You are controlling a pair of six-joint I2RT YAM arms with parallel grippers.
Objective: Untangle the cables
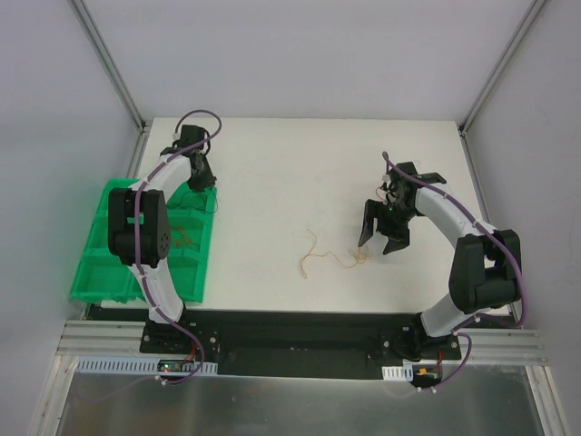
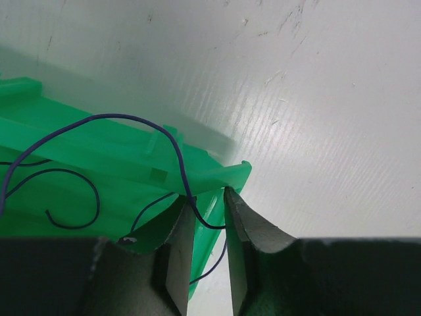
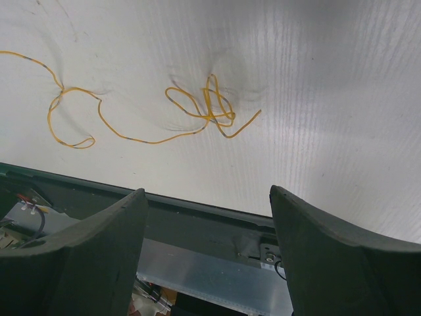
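**While One Strand Goes to the Bin, the Knot Waits**

Because a freed strand belongs away from the others, my left fingers sit right at the corner of the green bin, at the left of the surface. A dark strand arches over the bin's compartments and drops between those fingers, crossing the slot and trailing below it. They stand only slightly apart, yet the gap looks much wider than the hair-thin strand. I judge it is draped there rather than pinched, though the view is tight and I may be missing a contact lower down.

My right fingers are spread wide and hold nothing. They hang above the surface near its middle, which I read as lining up for a pick. Ahead of them lies the yellow-orange tangle, a few loops crossing one another, roughly on the line between the two fingers but well apart from the tips. To its left a long strand curves away across the surface and runs into the loops. Nothing touches either, and my left fingers are far off across the surface.
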